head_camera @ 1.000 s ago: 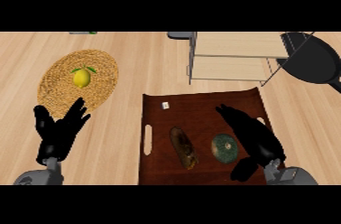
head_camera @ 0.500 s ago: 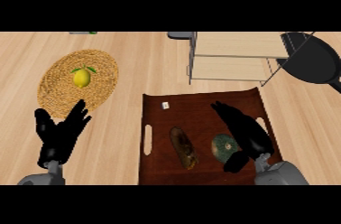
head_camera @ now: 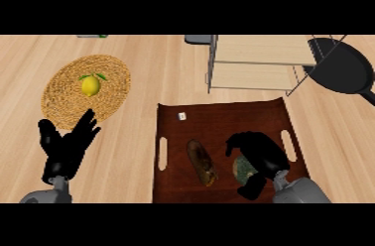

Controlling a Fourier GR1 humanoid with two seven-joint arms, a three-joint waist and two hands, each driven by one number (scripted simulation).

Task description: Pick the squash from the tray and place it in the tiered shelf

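Fingers of the right hand (head_camera: pixel 256 153) curl down over the squash (head_camera: pixel 244 168), a dark green round thing on the tray (head_camera: pixel 219 116), near its right handle slot; the thumb reaches down past its near side, and most of the squash is hidden, so whether it is lifted I cannot tell. Just left of it on the tray lies a brown loaf (head_camera: pixel 201 162), apart from the hand. At lower left the left hand (head_camera: pixel 67 146) rests open, fingers up, holding nothing. Farther up the tray sits a small white cube (head_camera: pixel 182 116). Beyond the left hand a lemon (head_camera: pixel 90 85) lies on a woven mat (head_camera: pixel 62 98). Farthest, the shelf (head_camera: pixel 256 61) stands past the tray, a black pan (head_camera: pixel 343 74) to its right.
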